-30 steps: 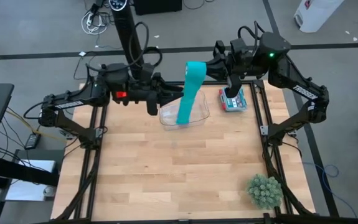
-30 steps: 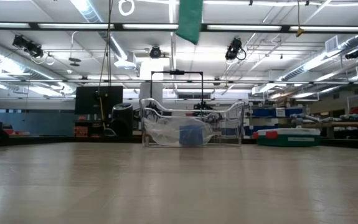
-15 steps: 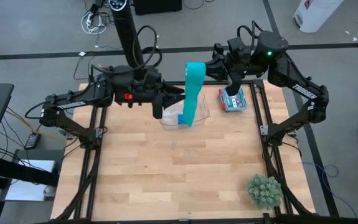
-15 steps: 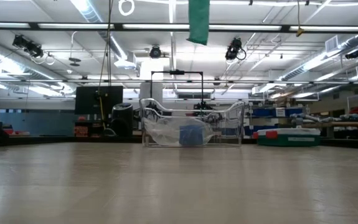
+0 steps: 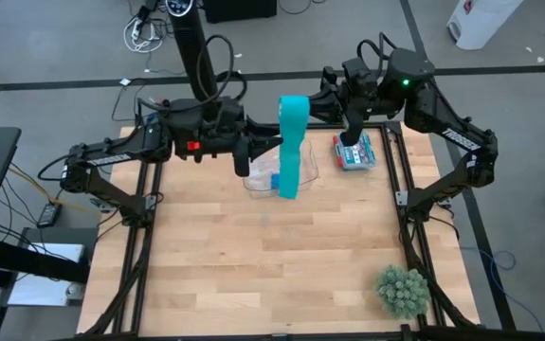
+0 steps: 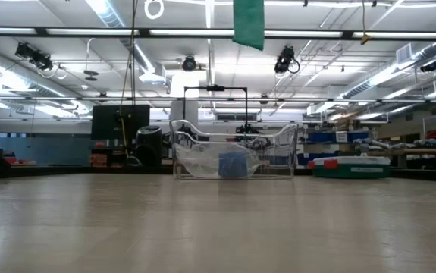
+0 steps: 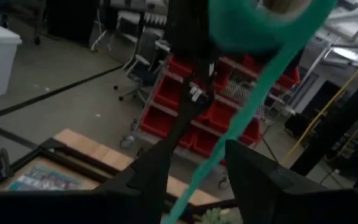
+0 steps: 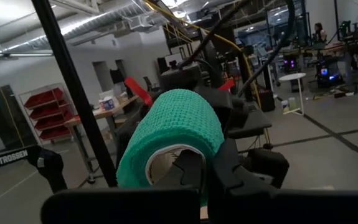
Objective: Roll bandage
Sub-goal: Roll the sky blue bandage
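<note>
The teal bandage [image 5: 289,147] hangs in the air over the table's far middle. Its coil [image 8: 172,140] is at the top, and a loose strip [image 7: 228,134] hangs down from it; the strip's free end [image 6: 248,23] shows at the top of the low view. My right gripper [image 8: 207,168] is shut on the coil, reaching in from the right [image 5: 312,106]. My left gripper [image 7: 197,149] comes level from the left [image 5: 274,147], below the coil. It is open, and the strip runs between its fingers. Whether they touch the strip I cannot tell. My right gripper holds the coil's wall at its open end [image 8: 194,155], one finger inside the hollow core and one outside. The fingers come level from the table's right side. The coil is lifted clear, and the strip hangs slack below it.
A clear plastic container [image 5: 305,175] stands on the table under the bandage, with a blue roll [image 6: 233,163] inside. A red and teal box [image 5: 354,152] lies to its right. A green plant [image 5: 403,291] sits at the near right corner.
The hanging strip's free end has swung a little toward the table's right, while the coil at the top has stayed in place. Both arms have kept their places.
</note>
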`<move>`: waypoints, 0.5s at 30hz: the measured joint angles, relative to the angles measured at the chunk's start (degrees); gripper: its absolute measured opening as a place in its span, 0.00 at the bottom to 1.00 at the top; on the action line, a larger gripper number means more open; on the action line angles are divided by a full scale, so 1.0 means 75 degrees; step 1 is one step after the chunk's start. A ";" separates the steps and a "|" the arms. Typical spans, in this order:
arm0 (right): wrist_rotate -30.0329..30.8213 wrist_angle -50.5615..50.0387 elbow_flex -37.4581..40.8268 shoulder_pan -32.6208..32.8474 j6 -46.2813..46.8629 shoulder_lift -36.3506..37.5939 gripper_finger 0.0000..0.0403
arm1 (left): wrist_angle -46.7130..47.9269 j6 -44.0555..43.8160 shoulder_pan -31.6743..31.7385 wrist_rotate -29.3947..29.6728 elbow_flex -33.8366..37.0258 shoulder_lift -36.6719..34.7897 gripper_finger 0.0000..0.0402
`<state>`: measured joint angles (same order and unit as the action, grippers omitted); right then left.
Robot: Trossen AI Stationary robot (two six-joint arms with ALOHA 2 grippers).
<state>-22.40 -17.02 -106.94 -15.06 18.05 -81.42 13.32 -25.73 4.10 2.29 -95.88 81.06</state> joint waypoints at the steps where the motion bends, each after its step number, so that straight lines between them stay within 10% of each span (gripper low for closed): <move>1: 0.0011 -0.0055 0.0000 0.0001 0.0049 -0.0015 0.00 | -0.0114 0.0002 0.0002 0.0005 0.0000 0.0025 0.39; 15: -0.0171 0.0055 -0.0006 -0.0272 0.0853 -0.0123 0.00 | 0.0055 -0.0001 0.0001 -0.0199 -0.0006 0.0063 0.02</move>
<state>-23.68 -16.60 -106.98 -17.09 24.45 -82.35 13.73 -25.74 4.11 0.80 -95.92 81.54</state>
